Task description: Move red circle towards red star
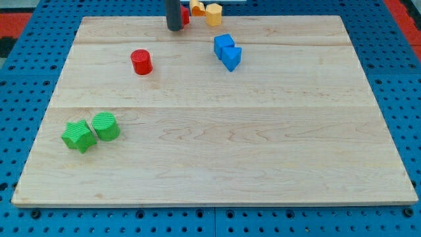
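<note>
The red circle, a short red cylinder, stands on the wooden board in the upper left part of the view. The red star sits at the board's top edge, mostly hidden behind the dark rod. My tip is at the top of the view, touching or just in front of the red star, above and to the right of the red circle and well apart from it.
Two yellow blocks lie at the top edge, right of the red star. Two blue blocks sit together right of the red circle. A green star and a green cylinder sit at the lower left.
</note>
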### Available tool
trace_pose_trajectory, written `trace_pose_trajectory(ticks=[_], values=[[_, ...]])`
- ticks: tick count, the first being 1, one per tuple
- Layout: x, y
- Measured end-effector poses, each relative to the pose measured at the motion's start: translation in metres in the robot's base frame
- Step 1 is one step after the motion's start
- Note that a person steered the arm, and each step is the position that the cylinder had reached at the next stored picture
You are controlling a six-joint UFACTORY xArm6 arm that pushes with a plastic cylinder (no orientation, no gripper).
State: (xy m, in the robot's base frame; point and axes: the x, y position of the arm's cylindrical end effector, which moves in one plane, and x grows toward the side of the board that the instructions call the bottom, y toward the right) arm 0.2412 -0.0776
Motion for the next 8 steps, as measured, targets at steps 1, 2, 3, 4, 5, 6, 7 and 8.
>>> trace_pose_trajectory(ticks=[1, 2, 3, 4, 5, 6, 7, 8], values=[[0.056, 0.014], [0.1, -0.003], [0.122, -0.04], [0.091, -0.065], [0.071, -0.072], [0.086, -0.103], [0.057, -0.118], [0.03, -0.101]])
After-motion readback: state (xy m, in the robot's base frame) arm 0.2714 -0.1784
